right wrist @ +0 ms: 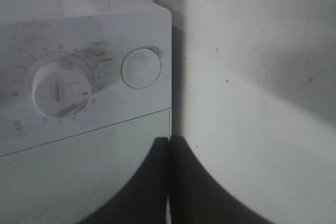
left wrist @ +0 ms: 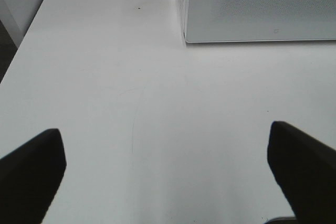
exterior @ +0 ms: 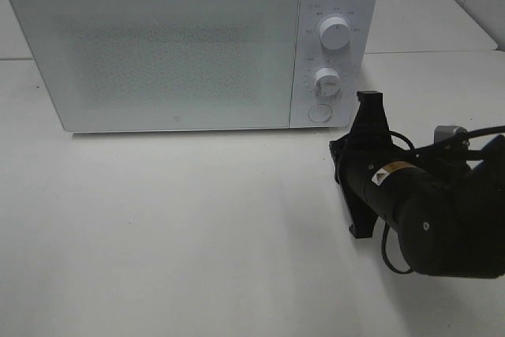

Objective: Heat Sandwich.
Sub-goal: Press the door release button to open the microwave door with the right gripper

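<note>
Microwave (exterior: 158, 45) edge, perhaps against right gripper (right wrist: 169, 142)

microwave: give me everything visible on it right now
The microwave is a white, boxy, plastic-looking unit standing upright on the white table, front facing the high camera. Its door is shut, with a grey speckled window; nothing inside shows. The control panel on its right side carries an upper knob, a lower knob and a round button below them. The right gripper, jaws shut, points at the panel's lower corner; whether it touches cannot be told.
</note>
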